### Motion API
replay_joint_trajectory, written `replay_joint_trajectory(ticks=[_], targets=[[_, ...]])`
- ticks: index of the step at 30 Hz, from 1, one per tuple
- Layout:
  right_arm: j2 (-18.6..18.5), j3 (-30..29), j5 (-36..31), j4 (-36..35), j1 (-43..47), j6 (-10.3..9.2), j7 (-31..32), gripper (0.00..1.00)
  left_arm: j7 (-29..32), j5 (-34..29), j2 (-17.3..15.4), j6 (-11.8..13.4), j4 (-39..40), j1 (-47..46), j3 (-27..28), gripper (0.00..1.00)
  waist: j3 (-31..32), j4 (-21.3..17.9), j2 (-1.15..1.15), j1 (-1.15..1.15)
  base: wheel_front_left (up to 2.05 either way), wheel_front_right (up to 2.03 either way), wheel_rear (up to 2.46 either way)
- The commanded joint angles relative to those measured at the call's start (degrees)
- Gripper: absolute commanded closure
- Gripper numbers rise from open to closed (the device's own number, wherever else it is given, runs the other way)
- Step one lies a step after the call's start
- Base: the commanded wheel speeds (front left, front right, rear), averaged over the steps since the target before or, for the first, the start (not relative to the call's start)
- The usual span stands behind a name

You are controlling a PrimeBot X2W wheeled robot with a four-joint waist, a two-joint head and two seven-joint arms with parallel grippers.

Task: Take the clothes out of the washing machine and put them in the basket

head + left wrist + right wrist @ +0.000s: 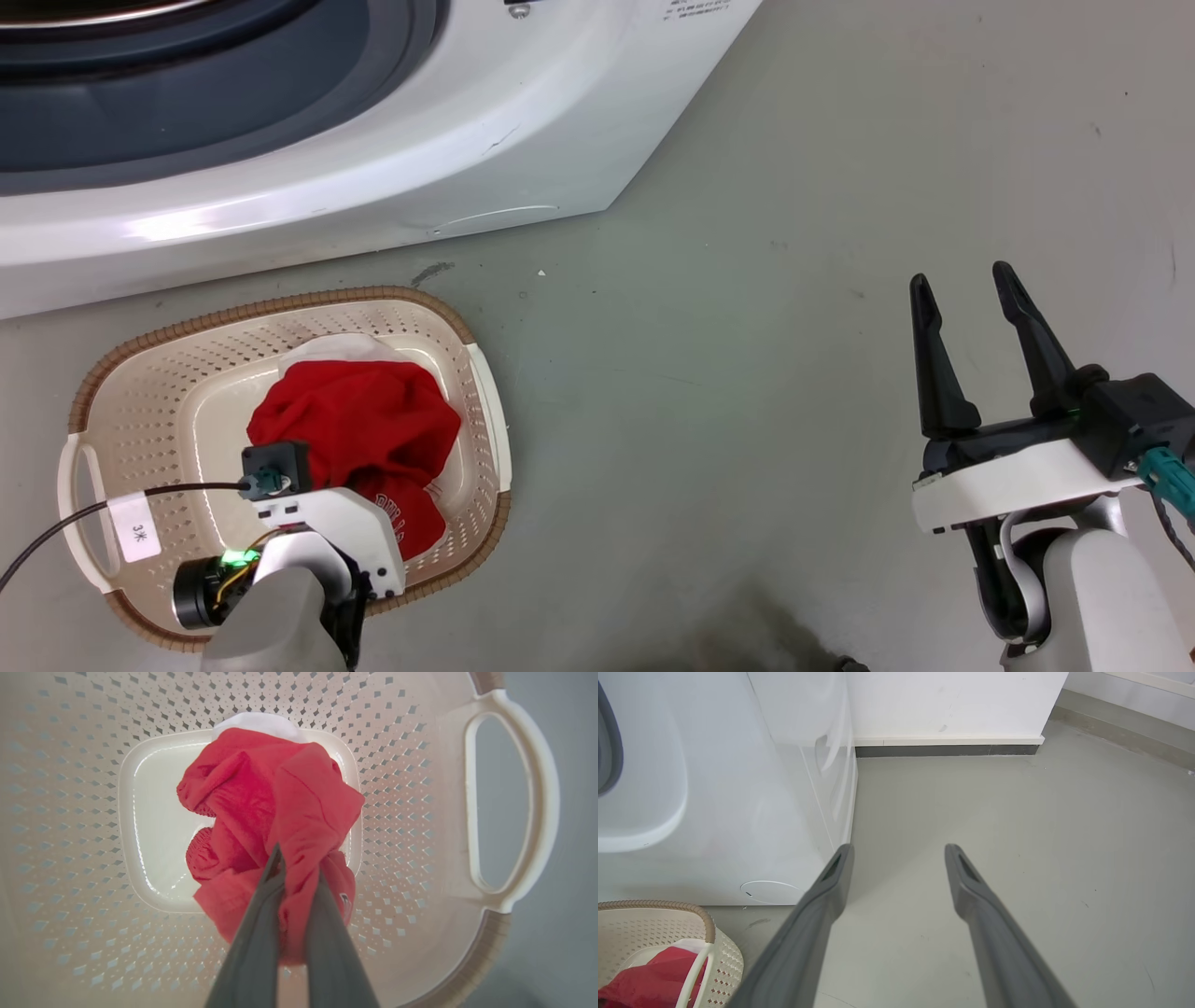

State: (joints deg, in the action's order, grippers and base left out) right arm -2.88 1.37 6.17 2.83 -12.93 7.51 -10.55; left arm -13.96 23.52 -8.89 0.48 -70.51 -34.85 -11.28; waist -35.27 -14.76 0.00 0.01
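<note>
The red clothes [355, 411] lie bunched in the cream basket [280, 308], with a strip of white lining at the far side. In the left wrist view my left gripper [296, 868] points down into the basket [93, 812] and is shut on a fold of the red clothes [280, 788]. My right gripper [962, 277] stands open over bare floor at the right, nothing between its fingers. The white washing machine [373, 168] stands just behind the basket; its door opening is partly in view. The right wrist view shows my right gripper [899, 849] open, the machine [738, 812], the basket [668, 905] and the clothes [654, 980].
Grey floor [747, 373] spreads between the basket and my right arm. A black cable with a white tag [138, 537] crosses the basket's left handle. A white wall with a dark skirting strip [948, 749] stands beyond the machine's side.
</note>
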Motion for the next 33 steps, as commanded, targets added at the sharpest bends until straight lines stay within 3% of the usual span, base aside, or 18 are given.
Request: replay_joint_trajectory(ticks=[1, 2, 3, 21, 33], targets=[[0.01, -0.05, 0.34, 0.32, -0.76, -0.04, -0.3, 0.0, 0.25, 0.4, 0.13, -0.37, -0.84, -0.65, -0.04, 0.65, 0.12, 0.03, 0.0, -0.01, 0.0, 0.0, 0.0], [0.01, -0.05, 0.12, 0.39, -0.82, -0.04, -0.39, 0.0, 0.64, 0.39, 0.27, -0.55, -1.23, -0.67, -0.19, 0.45, 0.27, 0.11, 0.0, -0.01, 0.0, 0.0, 0.0], [0.01, 0.01, -0.14, 0.34, -0.79, -0.04, -0.52, 0.0, 0.93, 0.53, 0.44, -0.94, -1.52, -0.69, -0.26, 0.0, 0.55, 0.25, 0.0, -0.01, 0.0, 0.0, 0.0], [0.0, -0.59, -2.43, -2.1, 4.27, -0.04, 1.99, 0.0, -1.21, 0.91, 2.47, -2.68, 0.05, 3.28, -1.14, 0.0, 15.29, 4.44, 0.0, -0.01, 0.0, 0.0, 0.0], [0.01, -1.23, -3.01, -5.19, 7.77, -0.04, 4.5, 0.0, -1.24, -4.06, 2.04, 0.53, 28.62, 10.69, 4.71, 0.0, 21.26, 6.55, 0.0, -0.01, 0.0, 0.0, 0.0]])
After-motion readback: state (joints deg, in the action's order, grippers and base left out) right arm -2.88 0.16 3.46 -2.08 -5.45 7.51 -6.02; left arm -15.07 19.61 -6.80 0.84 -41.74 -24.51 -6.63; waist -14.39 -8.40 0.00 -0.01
